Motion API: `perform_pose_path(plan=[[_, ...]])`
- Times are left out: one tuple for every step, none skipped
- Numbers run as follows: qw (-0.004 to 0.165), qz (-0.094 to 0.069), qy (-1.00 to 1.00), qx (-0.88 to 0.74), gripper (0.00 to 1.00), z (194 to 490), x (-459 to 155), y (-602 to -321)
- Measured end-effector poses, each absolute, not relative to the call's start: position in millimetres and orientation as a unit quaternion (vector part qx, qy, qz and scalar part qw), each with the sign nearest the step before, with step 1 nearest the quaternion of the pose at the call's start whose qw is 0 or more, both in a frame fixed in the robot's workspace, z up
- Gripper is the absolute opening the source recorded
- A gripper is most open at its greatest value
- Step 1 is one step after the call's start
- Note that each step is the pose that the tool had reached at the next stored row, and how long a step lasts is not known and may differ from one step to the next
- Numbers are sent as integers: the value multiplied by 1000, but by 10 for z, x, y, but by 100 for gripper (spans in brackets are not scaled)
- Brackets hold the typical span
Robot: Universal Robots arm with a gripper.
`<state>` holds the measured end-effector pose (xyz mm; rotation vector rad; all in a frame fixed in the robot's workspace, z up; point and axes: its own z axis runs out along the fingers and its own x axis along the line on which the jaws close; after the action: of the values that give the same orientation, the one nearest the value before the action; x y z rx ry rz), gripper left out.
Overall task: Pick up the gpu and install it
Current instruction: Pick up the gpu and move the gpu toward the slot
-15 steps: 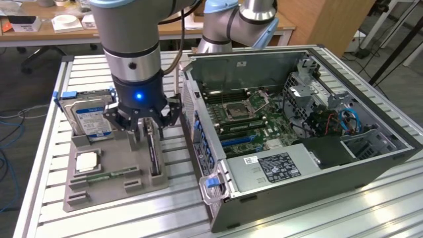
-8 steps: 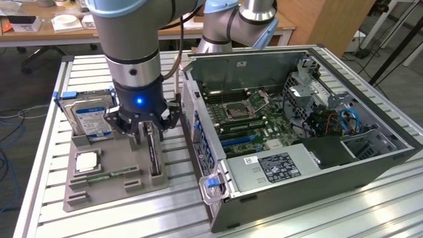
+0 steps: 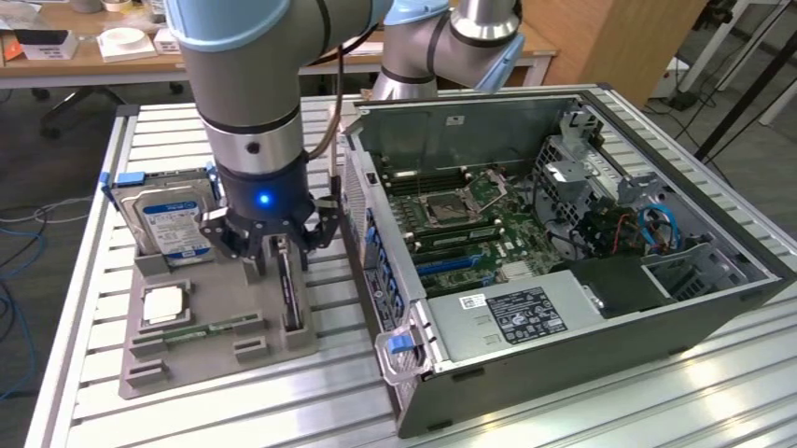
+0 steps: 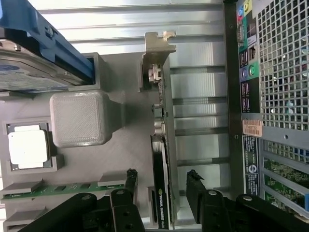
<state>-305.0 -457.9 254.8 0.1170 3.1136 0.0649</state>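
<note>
The gripper (image 4: 161, 180) is seen closest in the wrist view. Its two dark fingers (image 4: 130, 181) are spread apart, one on either side of the gpu (image 4: 161, 145), and no contact with the card can be made out. The gpu is stood on its long edge in a slot of the grey tray (image 4: 120, 154). Its silvery bracket (image 4: 157, 58) is at the end away from the fingers. Beside the gpu, a memory stick (image 4: 53, 189) is stood on its long edge in its own slot and a cpu (image 4: 28, 147) is seated in a square pocket. Beyond these, a hard drive (image 4: 29, 72) in a blue frame is propped at the tray's far end.

In the exterior view, the slatted aluminium table (image 3: 249, 415) is seen in front. The tray is set on it toward the exterior view's left. The arm (image 3: 249, 93) is held upright over the tray, with the gripper down around the gpu. Just beside the tray, toward the exterior view's right, an open case (image 3: 561, 373) is laid on its side. A motherboard (image 3: 461, 224) and a labelled power supply (image 3: 524, 313) are exposed inside it. A wooden desk (image 3: 75, 65) is seen farthest back.
</note>
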Motion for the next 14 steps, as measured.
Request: perform_pose_path(plan=[[13, 21, 999, 38, 53, 2533, -3050, -4577], [13, 21, 999, 38, 53, 2518, -3050, -4576], [13, 21, 999, 38, 53, 2503, -3050, -4575], [13, 21, 999, 38, 53, 2488, -3050, -4573], [13, 21, 999, 38, 53, 2473, -3050, -4571], [13, 21, 999, 38, 53, 2458, -3050, -4569], [13, 21, 999, 38, 53, 2443, -3050, -4568], [13, 21, 999, 38, 53, 2429, -3050, -4566], [13, 21, 999, 38, 53, 2415, -3049, -4565], [13, 21, 999, 38, 53, 2402, -3049, -4563], [13, 21, 999, 38, 53, 2389, -3050, -4562], [13, 21, 999, 38, 53, 2376, -3049, -4561], [13, 21, 999, 38, 53, 2366, -3050, -4561], [13, 21, 999, 38, 53, 2364, -3050, -4561]])
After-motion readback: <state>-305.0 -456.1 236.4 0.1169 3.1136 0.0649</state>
